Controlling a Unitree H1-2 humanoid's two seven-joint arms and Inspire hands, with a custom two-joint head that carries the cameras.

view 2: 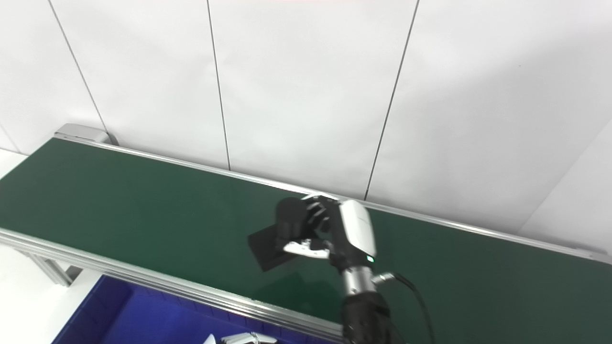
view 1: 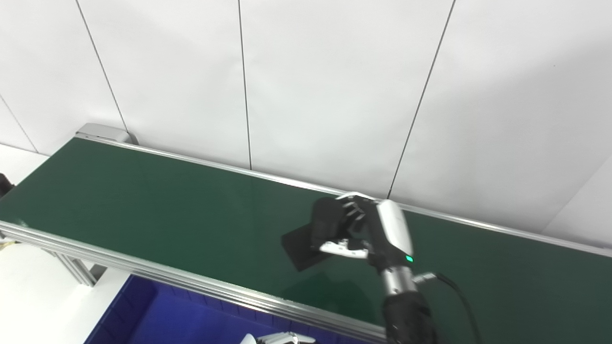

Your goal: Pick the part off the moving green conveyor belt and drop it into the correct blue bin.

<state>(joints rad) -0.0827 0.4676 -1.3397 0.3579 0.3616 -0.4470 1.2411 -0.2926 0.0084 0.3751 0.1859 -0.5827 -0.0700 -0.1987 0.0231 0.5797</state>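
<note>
Over the green conveyor belt [view 1: 158, 200], the right hand [view 1: 356, 229] reaches in from the lower right and curls its fingers [view 1: 327, 222] around a black part [view 1: 306, 246]. The part is a flat dark slab with a bulkier dark portion under the fingers, and its lower left corner sticks out past the hand. Whether the slab touches the belt surface or sits just above it cannot be told, since both are dark. The thumb presses along the near side of the part, so the hand is grasping it.

Below the belt's near aluminium rail [view 1: 201, 282] sits a blue bin [view 1: 158, 315], only partly in view at the bottom edge. Ribs line its inner wall beneath the rail. Its visible floor shows no parts; the rest is cut off by the frame.

At the very bottom, above the bin, a sliver of the left hand [view 1: 277, 338] shows, too little to tell whether it is released or clenched.
</note>
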